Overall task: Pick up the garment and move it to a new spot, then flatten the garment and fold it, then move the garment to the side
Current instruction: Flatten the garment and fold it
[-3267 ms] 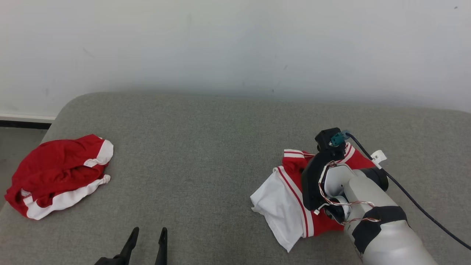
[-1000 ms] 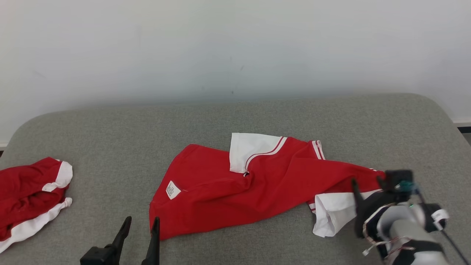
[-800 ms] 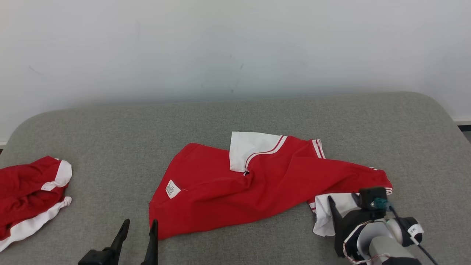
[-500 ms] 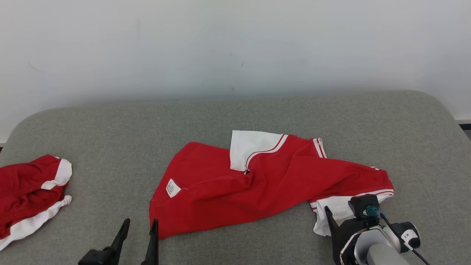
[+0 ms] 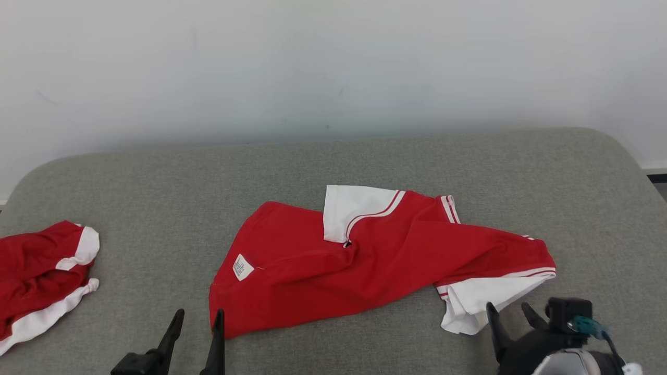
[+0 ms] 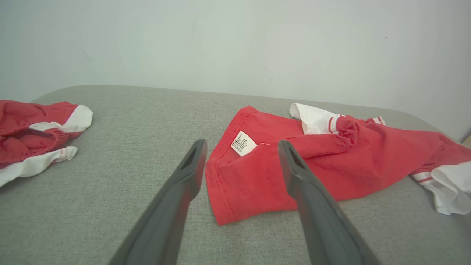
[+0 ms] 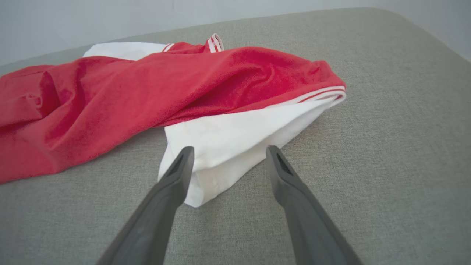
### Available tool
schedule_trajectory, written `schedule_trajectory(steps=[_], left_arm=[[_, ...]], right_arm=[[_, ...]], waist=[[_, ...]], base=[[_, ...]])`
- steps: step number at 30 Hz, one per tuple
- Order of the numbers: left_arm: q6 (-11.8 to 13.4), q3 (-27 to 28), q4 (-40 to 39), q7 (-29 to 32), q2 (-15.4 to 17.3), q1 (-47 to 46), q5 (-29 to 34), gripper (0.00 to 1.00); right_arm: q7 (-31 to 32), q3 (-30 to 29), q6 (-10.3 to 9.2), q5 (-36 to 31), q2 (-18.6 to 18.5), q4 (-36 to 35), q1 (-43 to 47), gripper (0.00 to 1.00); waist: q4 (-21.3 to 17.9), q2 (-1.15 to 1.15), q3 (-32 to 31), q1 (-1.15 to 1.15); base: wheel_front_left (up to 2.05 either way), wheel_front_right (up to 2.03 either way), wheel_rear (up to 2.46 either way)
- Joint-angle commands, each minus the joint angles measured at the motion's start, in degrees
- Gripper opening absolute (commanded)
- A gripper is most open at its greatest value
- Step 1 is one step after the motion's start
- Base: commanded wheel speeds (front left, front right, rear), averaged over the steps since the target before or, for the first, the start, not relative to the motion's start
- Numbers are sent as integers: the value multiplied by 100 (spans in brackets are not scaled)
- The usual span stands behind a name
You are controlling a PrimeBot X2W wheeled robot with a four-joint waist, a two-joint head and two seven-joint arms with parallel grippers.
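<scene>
Shows red-and-white garment (image 5: pixel 365 265) lying rumpled mid-way across grey cushion (image 5: pixel 156 182), with bare fabric beyond to the far edge. Finds left gripper (image 5: pixel 200 313) spread wide at its near-left corner, right gripper (image 5: pixel 508 308) spread wide just beside the white sleeve. Notes second red garment (image 5: pixel 41 271) at left edge.

The garment (image 5: pixel 375 265), red with white sleeves and striped red-and-white trim, is seen spread out but rumpled across the lower middle of the head view. The upper sleeve (image 5: pixel 351 208) is folded over its top edge, and the lower-right sleeve (image 5: pixel 479 299) lies crumpled. A white label (image 5: pixel 242 267) is shown near its lower-left corner.
</scene>
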Motion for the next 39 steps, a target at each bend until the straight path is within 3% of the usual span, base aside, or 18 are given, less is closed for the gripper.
schedule_trajectory(steps=[1,5,9,17,28,29,30,31,34,39], left_arm=[[11,23,-13,-7,-6,-13,43,100],[-9,23,-8,-7,-12,-73,59,100],[-38,8,17,-7,-18,-109,78,100],[-73,-31,61,-7,-11,-148,121,100],[-99,-57,97,-7,-14,-113,127,100],[-100,-58,99,-7,-16,-107,127,100],[-98,-57,100,-7,-18,-102,127,100],[-96,-59,107,-7,-20,-98,126,100],[-91,-59,115,-7,-27,-83,121,100],[-82,-46,114,-7,-33,-19,105,100]], right_arm=[[224,-44,-12,293,0,-379,273,100],[630,-176,-13,916,2,-947,569,100],[835,-279,-13,1265,2,-931,492,100],[837,-354,-13,1826,2,-82,-70,100],[519,-209,-13,1825,1,906,-736,100],[467,-200,-13,1812,2,980,-783,52],[413,-187,-13,1769,2,1038,-827,20],[352,-179,-13,1754,2,1089,-856,0],[167,-225,-13,1426,1,1164,-877,0],[234,-651,-13,324,-3,771,-534,0]], waist=[[-40,0,27,0],[-79,0,75,0],[-73,0,109,0],[34,0,157,0],[143,0,176,0],[148,0,175,0],[150,0,175,0],[152,0,173,0],[151,0,158,0],[124,0,84,0]], base=[[0,0,0],[0,0,0],[0,0,0],[0,0,0],[0,0,0],[0,0,0],[0,0,0],[0,0,0],[0,0,0],[0,0,0]])
